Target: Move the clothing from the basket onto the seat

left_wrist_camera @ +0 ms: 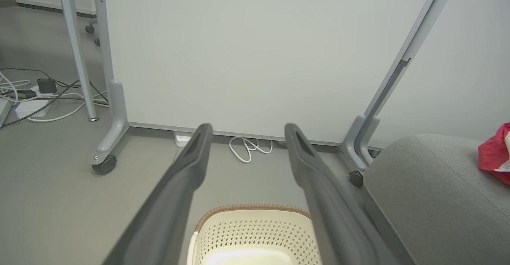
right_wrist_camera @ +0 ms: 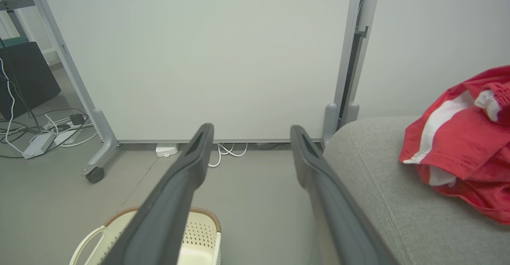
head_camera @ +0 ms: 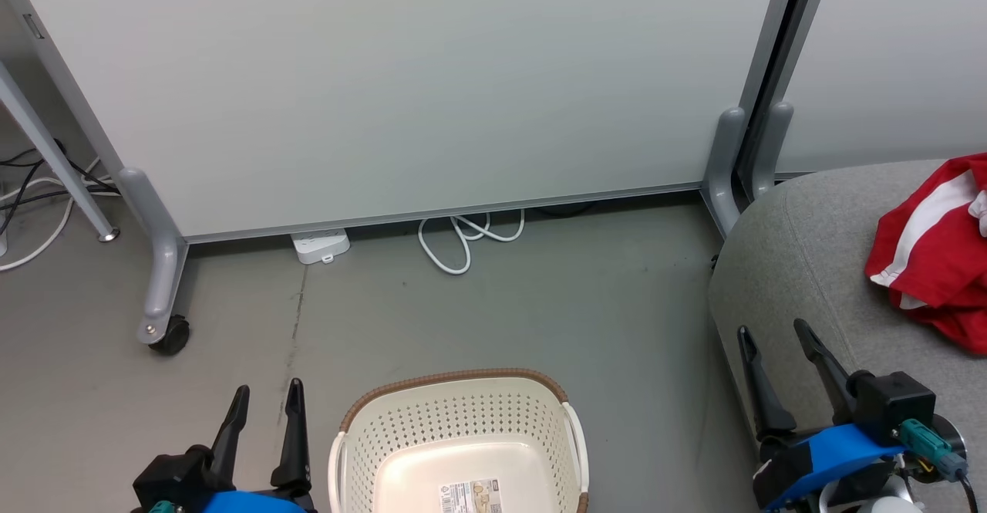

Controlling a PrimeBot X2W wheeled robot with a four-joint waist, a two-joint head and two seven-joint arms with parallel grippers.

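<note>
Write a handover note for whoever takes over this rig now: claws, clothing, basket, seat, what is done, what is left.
Left claw: open, empty, beside the basket on the floor.
Right claw: open, empty, at the edge of the seat.
Clothing: red heap on the seat, partly out of frame.
Done: the basket's visible part holds no clothing.
Left: probably nothing; check the basket's cut-off near end.
</note>
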